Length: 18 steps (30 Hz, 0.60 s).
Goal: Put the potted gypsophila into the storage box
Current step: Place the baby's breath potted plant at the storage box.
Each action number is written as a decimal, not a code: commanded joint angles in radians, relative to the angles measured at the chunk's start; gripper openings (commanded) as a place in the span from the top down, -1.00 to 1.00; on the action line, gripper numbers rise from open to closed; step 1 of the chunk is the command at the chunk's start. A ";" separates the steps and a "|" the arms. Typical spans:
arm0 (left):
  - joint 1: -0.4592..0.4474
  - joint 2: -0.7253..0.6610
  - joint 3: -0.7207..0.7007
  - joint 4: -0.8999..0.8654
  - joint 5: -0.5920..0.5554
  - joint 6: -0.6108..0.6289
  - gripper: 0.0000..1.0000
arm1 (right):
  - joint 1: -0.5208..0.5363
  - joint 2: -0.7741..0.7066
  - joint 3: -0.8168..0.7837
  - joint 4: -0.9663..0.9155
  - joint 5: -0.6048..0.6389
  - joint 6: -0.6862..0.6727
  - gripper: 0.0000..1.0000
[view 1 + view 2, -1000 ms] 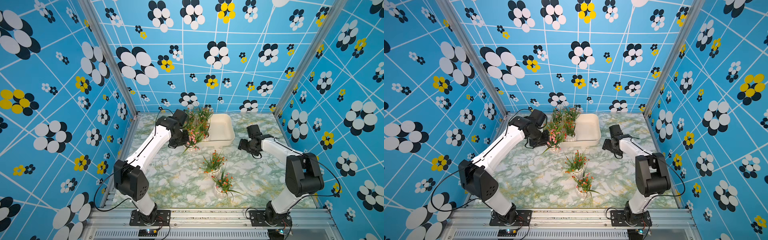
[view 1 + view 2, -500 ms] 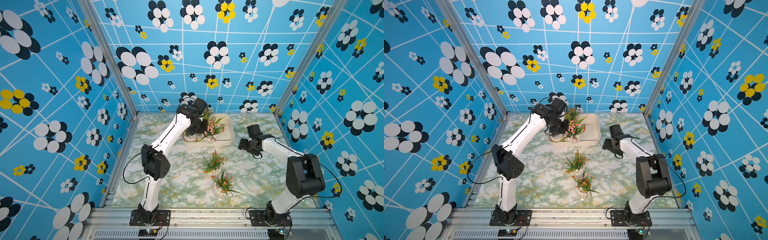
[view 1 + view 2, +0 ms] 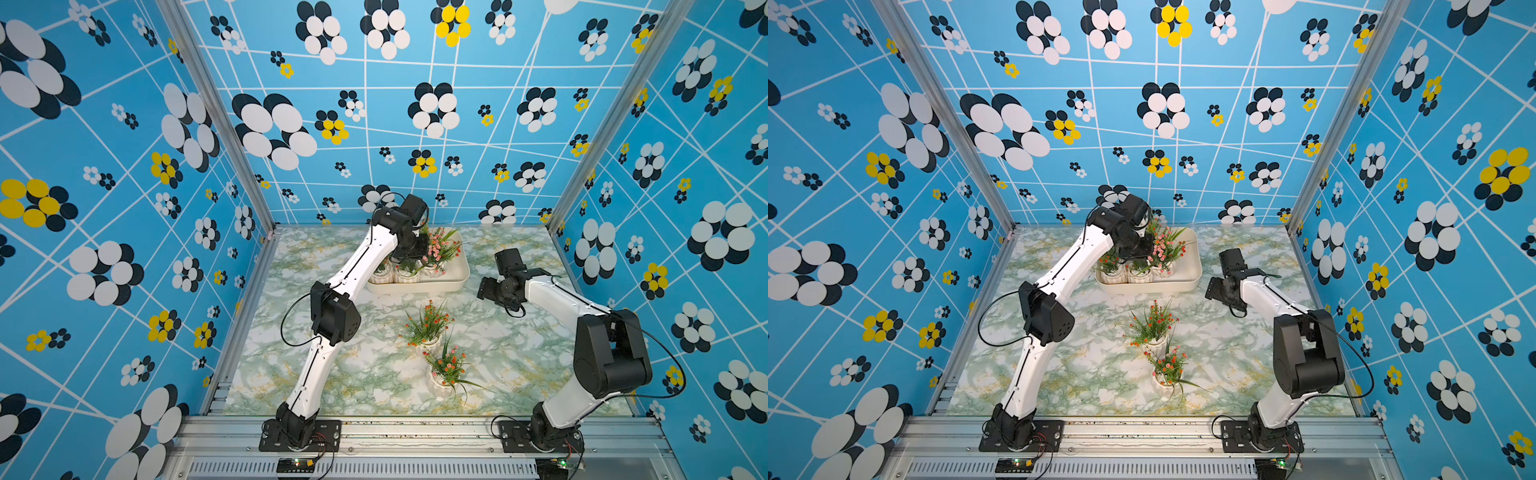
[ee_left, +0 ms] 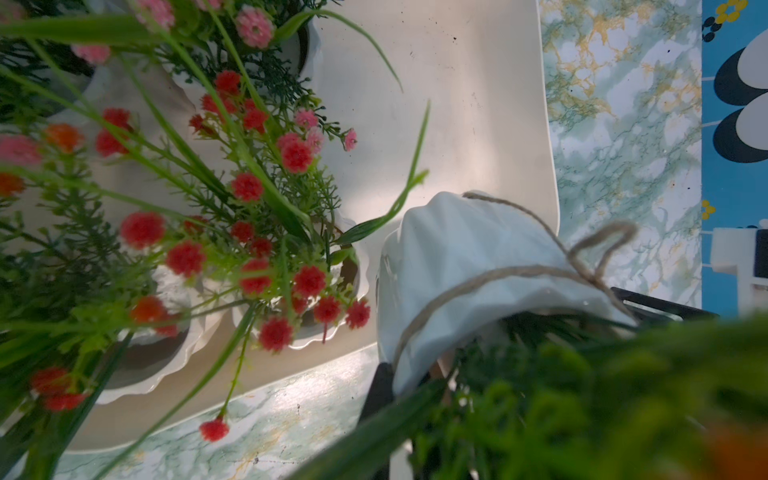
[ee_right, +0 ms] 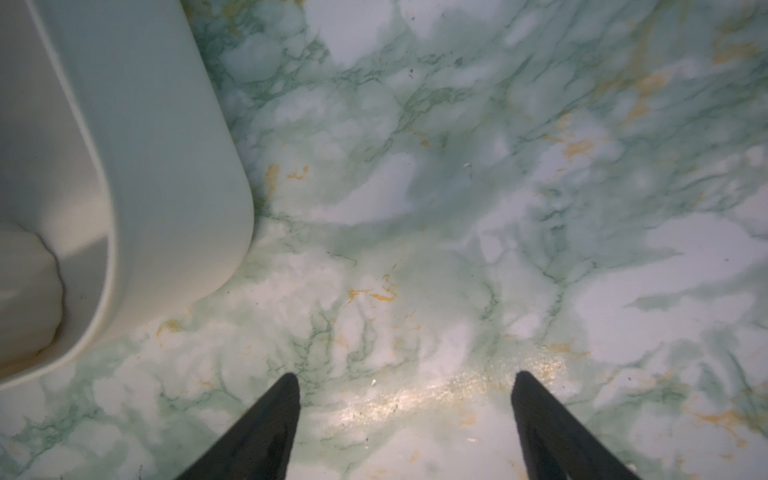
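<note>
In both top views the left arm has swung in from the left of the frame and now reaches over the shallow cream-white plastic storage box (image 3: 460, 277). Its left tool (image 3: 411, 254) is held up above the foliage there, and a pink-blossomed plant has travelled with it. The carry looks finished, so setting down and letting go are what remain. A row of white pots lines the box's lower wall. Two more potted gypsophila (image 3: 429, 328) (image 3: 446, 370) stand close together on the green marbled surface (image 3: 365, 374), below the box. The right arm has not moved, and its right tool (image 3: 485, 289) waits right of the box, apart from it.

In the left wrist view the tool is closed on a white ribbed pot (image 4: 465, 266) tied with twine. The pot is tilted over bare box floor just inside the rim (image 4: 552, 166). I cannot tell whether its base touches down. Red-blossomed neighbours (image 4: 307, 328) crowd the left of the frame. Open floor runs toward the top.

In the right wrist view the black fingers (image 5: 286, 399) stand wide apart with nothing between them, over bare surface. The box's rounded corner lies at the left, clear of them.
</note>
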 commanded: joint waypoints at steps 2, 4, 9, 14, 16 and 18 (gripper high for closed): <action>-0.006 0.034 0.043 0.065 0.011 -0.021 1.00 | -0.014 -0.033 0.021 -0.028 -0.002 -0.022 -0.66; -0.006 0.046 0.043 0.074 0.011 -0.022 1.00 | -0.015 -0.033 0.019 -0.029 -0.006 -0.022 -0.66; -0.007 0.071 0.044 0.067 0.004 -0.017 1.00 | -0.019 -0.033 0.015 -0.030 -0.007 -0.027 -0.66; -0.009 0.100 0.044 0.043 -0.020 0.007 1.00 | -0.022 -0.023 0.015 -0.025 -0.016 -0.027 -0.66; -0.009 0.114 0.043 0.034 -0.025 0.014 1.00 | -0.022 -0.017 0.014 -0.022 -0.020 -0.025 -0.66; -0.009 0.126 0.044 0.030 -0.028 0.017 1.00 | -0.022 -0.012 0.016 -0.022 -0.021 -0.027 -0.66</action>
